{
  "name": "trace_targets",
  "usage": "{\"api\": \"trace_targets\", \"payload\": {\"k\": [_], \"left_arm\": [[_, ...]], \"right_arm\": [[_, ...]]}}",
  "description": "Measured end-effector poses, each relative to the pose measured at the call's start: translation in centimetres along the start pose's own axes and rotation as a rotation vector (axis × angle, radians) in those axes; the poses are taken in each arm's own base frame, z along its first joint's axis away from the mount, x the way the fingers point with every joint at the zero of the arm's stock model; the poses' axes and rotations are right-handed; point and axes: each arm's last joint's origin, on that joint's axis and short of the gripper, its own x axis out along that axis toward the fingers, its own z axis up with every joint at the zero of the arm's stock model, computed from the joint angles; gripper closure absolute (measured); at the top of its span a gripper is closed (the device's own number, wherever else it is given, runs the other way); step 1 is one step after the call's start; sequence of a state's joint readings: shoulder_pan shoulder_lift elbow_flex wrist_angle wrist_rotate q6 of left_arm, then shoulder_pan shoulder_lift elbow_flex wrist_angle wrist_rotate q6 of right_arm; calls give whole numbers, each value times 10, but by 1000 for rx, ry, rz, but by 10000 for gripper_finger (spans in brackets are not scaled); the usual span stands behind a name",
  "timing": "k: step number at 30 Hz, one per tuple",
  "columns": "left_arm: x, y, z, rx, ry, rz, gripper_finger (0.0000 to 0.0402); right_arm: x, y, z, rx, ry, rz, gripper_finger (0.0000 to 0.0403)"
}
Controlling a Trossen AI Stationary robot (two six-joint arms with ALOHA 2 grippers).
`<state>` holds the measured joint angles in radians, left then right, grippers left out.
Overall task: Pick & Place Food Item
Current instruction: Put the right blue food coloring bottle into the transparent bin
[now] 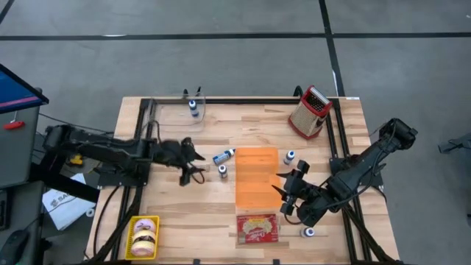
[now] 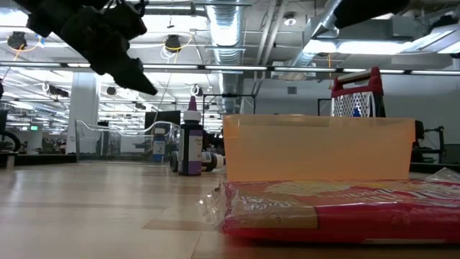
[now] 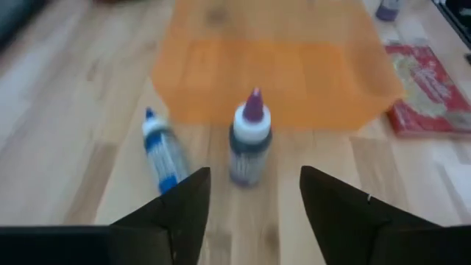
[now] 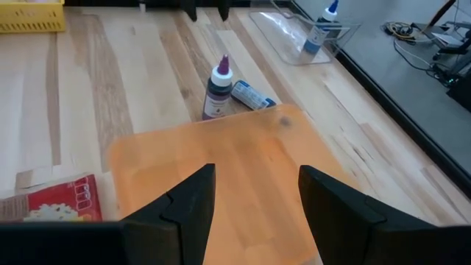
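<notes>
Wooden table [image 1: 169, 206], two dark arms over it. Left gripper [image 1: 197, 165]: fingers spread apart, holding nothing, hanging above the boards just beside an upright purple-capped bottle [image 1: 222, 171]; in the left wrist view that bottle [image 3: 250, 146] shows between the two finger tips and beyond them, with a blue-labelled bottle [image 3: 162, 153] lying on its side next to it. Right gripper [image 1: 288, 193]: fingers parted, empty, at the right edge of the orange bin [image 1: 257, 177], which sits near the middle of the table; the right wrist view looks across the bin [image 4: 213, 177] toward the purple-capped bottle [image 4: 218, 90]. Food item, a red cracker packet [image 1: 257, 227], lies flat on the boards just in front of the orange bin, touched by neither gripper; the low view shows the packet [image 2: 338, 205] close up with the bin [image 2: 316, 147] behind it. Yellow basket [image 1: 143, 238] with round pastries at the front left corner. Clear tray [image 1: 176, 112] at the back left, a small bottle [image 1: 193, 107] standing in it. Red-framed box grater [image 1: 310, 112] upright at the back right. Further small bottles: one [image 1: 289, 157] just right of the bin, one [image 1: 308, 232] near the front right.
</notes>
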<state>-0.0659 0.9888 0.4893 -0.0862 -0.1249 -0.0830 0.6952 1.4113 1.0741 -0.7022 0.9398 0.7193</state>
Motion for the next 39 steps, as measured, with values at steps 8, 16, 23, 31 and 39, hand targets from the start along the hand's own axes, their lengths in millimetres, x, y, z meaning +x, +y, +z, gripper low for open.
{"api": "trace_targets", "payload": {"k": [8, 16, 23, 31, 39], "left_arm": [[29, -21, 5, -10, -20, -17, 155], [58, -15, 14, -32, 26, 24, 153], [70, -5, 12, -86, 75, -7, 151], [71, -4, 12, -89, 70, -5, 157], [81, -5, 9, -90, 67, -16, 167]], "right_arm": [[-2, 0, 6, -14, -8, 6, 214], [2, -2, 7, -17, -5, -9, 214], [1, -2, 7, -28, 3, -5, 214], [2, -3, 6, -32, 7, -3, 214], [2, -2, 6, -32, 7, -3, 214]]}}
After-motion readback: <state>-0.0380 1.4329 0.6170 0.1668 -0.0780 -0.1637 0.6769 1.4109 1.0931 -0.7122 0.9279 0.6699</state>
